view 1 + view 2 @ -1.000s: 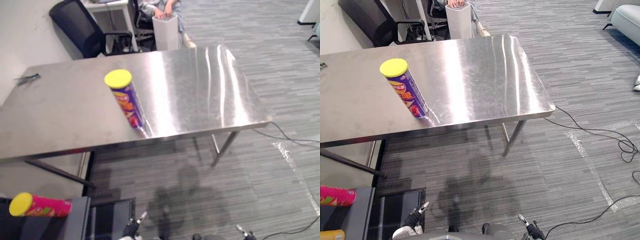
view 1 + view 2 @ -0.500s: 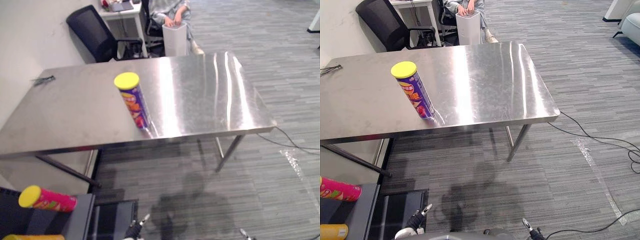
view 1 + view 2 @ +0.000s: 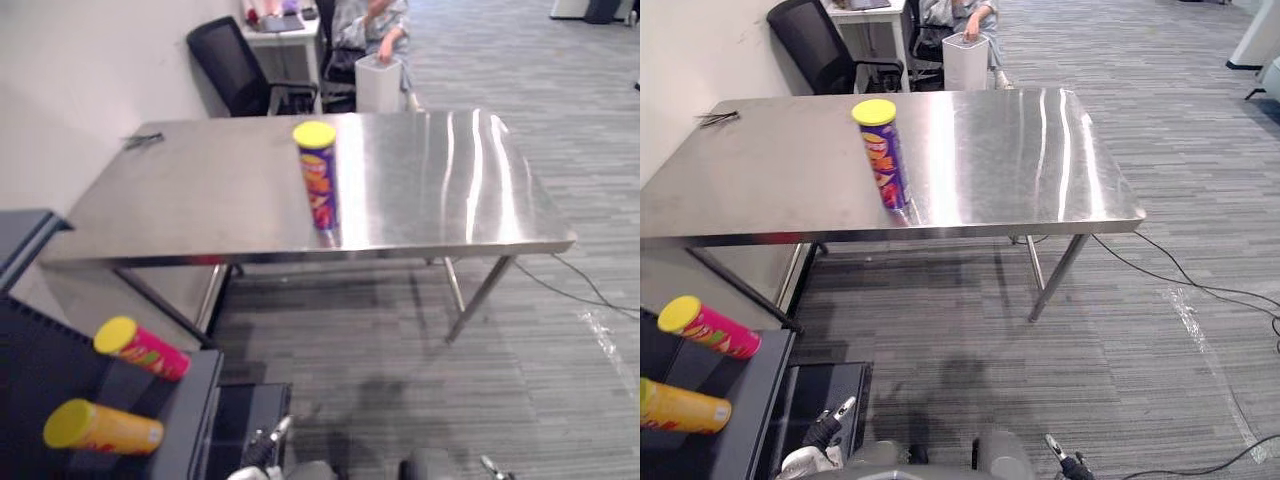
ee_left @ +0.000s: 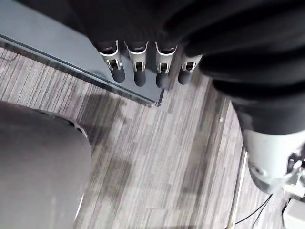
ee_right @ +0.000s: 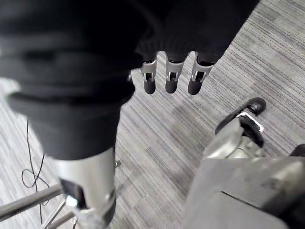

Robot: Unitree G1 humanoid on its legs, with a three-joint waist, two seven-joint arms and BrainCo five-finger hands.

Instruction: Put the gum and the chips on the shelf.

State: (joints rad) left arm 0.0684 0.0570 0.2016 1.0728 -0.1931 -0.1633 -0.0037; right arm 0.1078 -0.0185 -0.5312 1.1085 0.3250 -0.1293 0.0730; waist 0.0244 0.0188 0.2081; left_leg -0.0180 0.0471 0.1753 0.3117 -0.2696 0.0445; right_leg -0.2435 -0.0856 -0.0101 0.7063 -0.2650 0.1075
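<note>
Head views: a purple yellow-lidded chips can (image 3: 883, 150) stands upright on the steel worktop (image 3: 1040, 150). A pink tube (image 3: 140, 347) and a yellow tube (image 3: 100, 427) stand on the dark shelf (image 3: 188, 415). Wrist views: the left robot hand (image 4: 138, 67) and right robot hand (image 5: 171, 76) hang over grey carpet (image 5: 157, 143), fingers apart, empty.

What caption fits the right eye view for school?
Purple yellow-lidded chip can upright on a steel table; pink can and yellow can standing on a dark shelf.

A steel table (image 3: 990, 150) stands on grey striped carpet (image 3: 1120, 330). A purple chips can (image 3: 883, 155) with a yellow lid stands upright on it near the front edge, and a small dark object (image 3: 717, 119) lies at the far left corner. On the low dark shelf (image 3: 755, 420) beside the table, a pink can (image 3: 708, 328) and a yellow can (image 3: 680, 407) stand upright.
</note>
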